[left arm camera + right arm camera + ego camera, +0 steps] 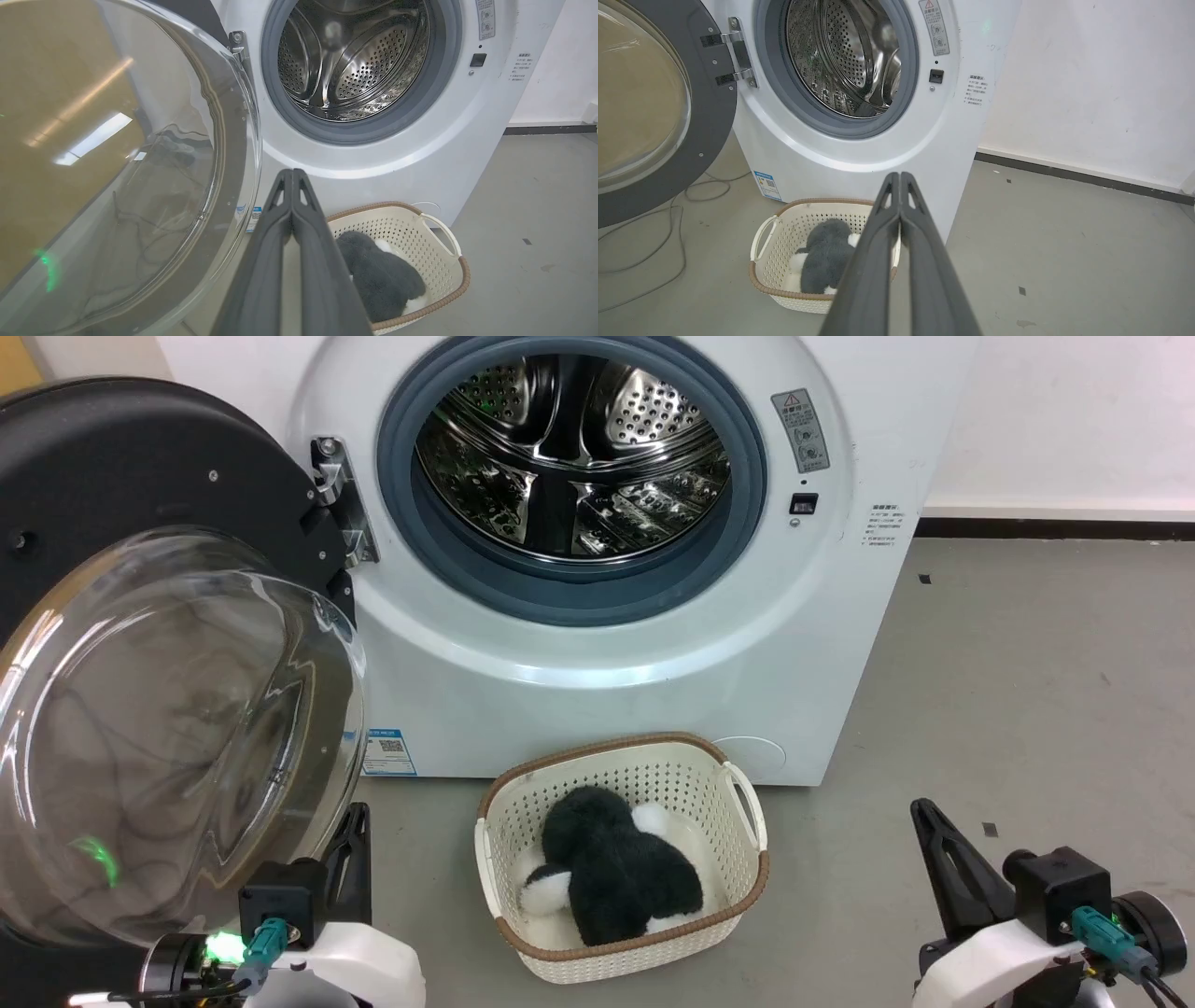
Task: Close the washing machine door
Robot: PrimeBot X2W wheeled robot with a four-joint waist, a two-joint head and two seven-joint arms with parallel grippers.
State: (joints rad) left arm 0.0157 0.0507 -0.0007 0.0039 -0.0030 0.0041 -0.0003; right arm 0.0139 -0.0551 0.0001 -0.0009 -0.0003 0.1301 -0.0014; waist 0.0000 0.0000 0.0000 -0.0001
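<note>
Door (121,467) wide open, closing not begun; L gripper (292,177), R gripper (900,177) pressed together. Next, prob: L reaches behind, swings it shut.

White washing machine (597,709), black-rimmed clear door (112,476), cream perforated basket (653,784), black-and-white plush (616,877), grey floor (1027,709)

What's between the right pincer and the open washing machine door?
In the head view, a cream basket holding a dark plush toy sits between the right pincer and the washing machine door.
</note>
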